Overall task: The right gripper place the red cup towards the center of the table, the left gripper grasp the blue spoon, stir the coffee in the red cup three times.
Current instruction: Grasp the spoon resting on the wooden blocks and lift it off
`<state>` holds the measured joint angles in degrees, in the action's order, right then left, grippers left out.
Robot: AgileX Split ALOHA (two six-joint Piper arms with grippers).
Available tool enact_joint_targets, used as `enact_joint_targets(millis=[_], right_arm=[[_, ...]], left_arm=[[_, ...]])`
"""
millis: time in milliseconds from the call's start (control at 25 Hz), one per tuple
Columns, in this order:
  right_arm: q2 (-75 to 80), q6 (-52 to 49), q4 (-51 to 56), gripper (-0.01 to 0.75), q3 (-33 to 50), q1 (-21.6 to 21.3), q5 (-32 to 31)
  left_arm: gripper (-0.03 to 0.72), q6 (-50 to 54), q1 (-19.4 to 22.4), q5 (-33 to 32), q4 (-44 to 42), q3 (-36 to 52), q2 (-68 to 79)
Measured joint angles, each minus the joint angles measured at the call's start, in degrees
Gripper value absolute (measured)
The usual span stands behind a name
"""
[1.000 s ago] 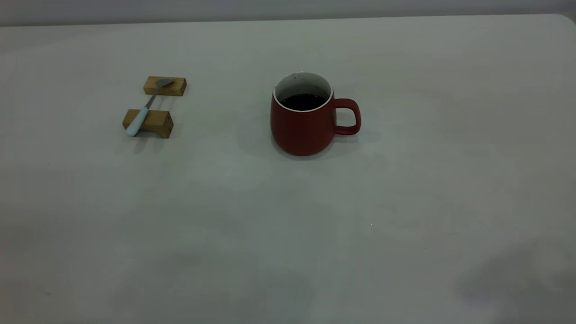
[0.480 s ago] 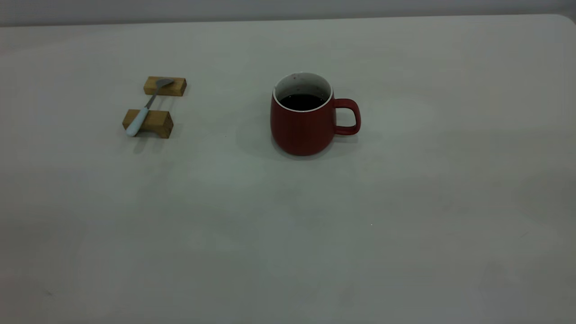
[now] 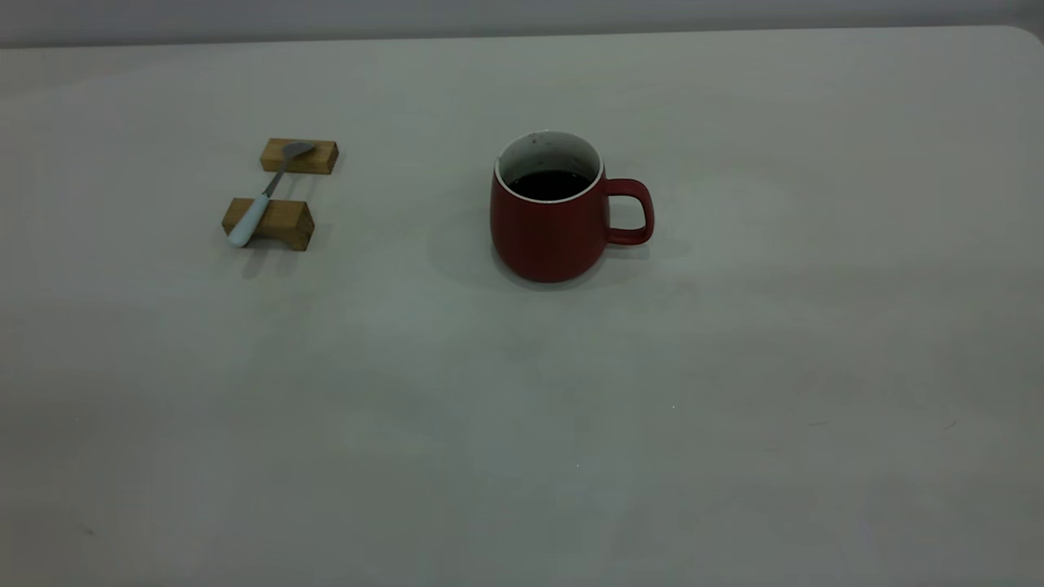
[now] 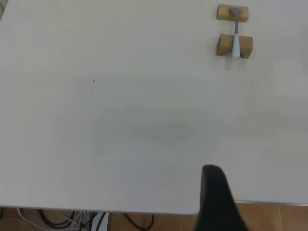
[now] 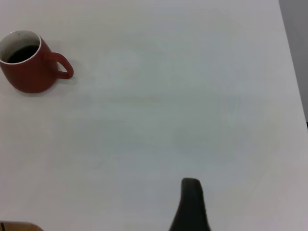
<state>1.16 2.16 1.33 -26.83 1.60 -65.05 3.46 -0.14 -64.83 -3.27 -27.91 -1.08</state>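
Exterior view: the red cup (image 3: 550, 216) is being shown upright near the middle of the tabletop (image 3: 734, 367), its handle turned toward the right arm's side, with the coffee (image 3: 550, 183) lying dark and flat below the white rim. Well apart, toward the left arm's side, the blue spoon (image 3: 263, 197) is resting across two wooden blocks (image 3: 281, 189). Compared with the pictures from a second ago, nothing is being moved; only a soft shadow at the near right edge is gone. Neither arm is being seen here.

Left wrist view: one dark finger of the left gripper (image 4: 216, 202) is being shown over the tabletop's near edge, far from the spoon and blocks; whether it is open cannot be told.

Right wrist view: one dark finger of the right gripper (image 5: 190, 207) is being seen, well apart from the cup; its state cannot be told either.

The work is judged as under way, with the cup placed and the spoon still to be grasped.
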Motion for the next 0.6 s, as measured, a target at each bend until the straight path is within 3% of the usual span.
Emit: enact_joint_targets(millis=[200,600], right_arm=[[0.00,0.00,0.04,0.601,0.00,0.00,0.00],[-0.07,0.00,0.04,0.371,0.00,0.00,0.00]], left_arm=[[0.527,0.00,0.00,0.00,0.00,0.00,0.00],[0.527,0.00,0.00,0.00,0.00,0.00,0.00]])
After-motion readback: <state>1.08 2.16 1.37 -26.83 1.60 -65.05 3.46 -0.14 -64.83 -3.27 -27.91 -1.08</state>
